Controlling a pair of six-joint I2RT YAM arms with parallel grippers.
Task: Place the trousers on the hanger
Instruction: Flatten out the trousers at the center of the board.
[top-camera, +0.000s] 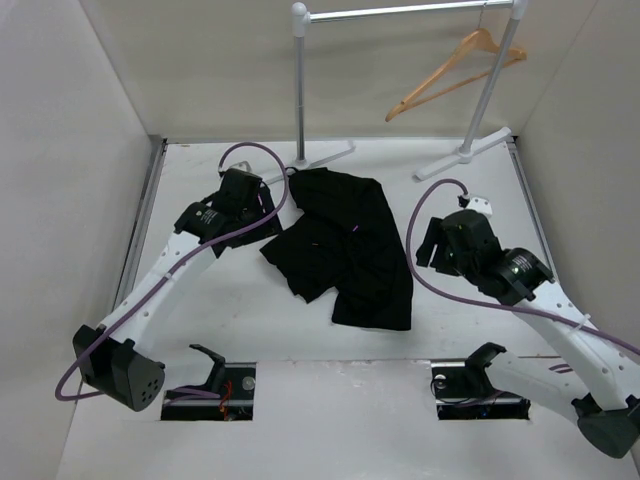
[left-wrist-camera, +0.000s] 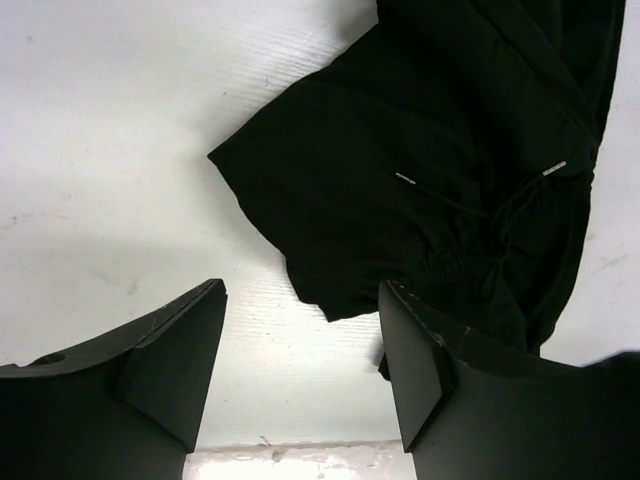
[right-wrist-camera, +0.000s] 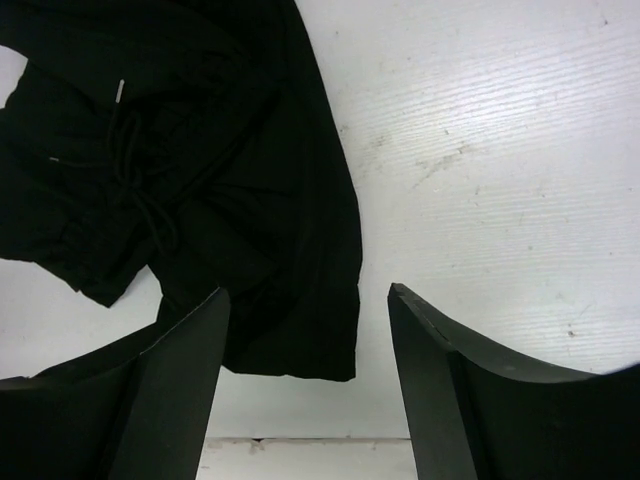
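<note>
The trousers (top-camera: 340, 245) are lying crumpled flat on the white table (top-camera: 250, 310), about mid-table, bunched into a dark heap with one end reaching toward the far edge and the other toward the near side. A drawstring (left-wrist-camera: 470, 205) with pale tips is showing on the fabric in the left wrist view. The hanger (top-camera: 455, 72) is hanging by its hook from the silver rail (top-camera: 400, 12) at the far right, well apart from the cloth. The left gripper (left-wrist-camera: 300, 290) is hovering just left of the heap's far part, its fingers standing apart with only bare table between them; the cloth edge is lying just beyond the tips. The right gripper (right-wrist-camera: 308, 292) is hovering to the right of the heap, fingers likewise apart, with a hem corner of the fabric sitting just ahead of the gap. Neither one is gripping anything.
</note>
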